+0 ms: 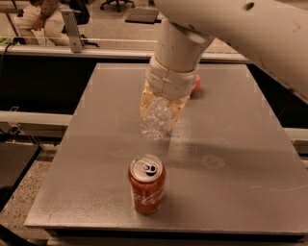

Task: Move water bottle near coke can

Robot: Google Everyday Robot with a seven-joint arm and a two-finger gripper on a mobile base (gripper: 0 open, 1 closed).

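Note:
The coke can (147,184) stands upright near the front edge of the grey table (86,158), red with white script and a silver top. My gripper (161,111) hangs over the middle of the table, shut on the water bottle (157,120), a clear crinkled plastic bottle held between the tan fingers (146,102). The bottle's lower end sits just above the tabletop, a short way behind and slightly right of the can. The bottle's cap is hidden.
A red apple (195,84) lies at the back of the table, mostly hidden behind my arm (179,53). A rail (72,48) runs behind the table. A seated person (41,14) and chairs are in the background. A lower surface (14,158) lies to the left.

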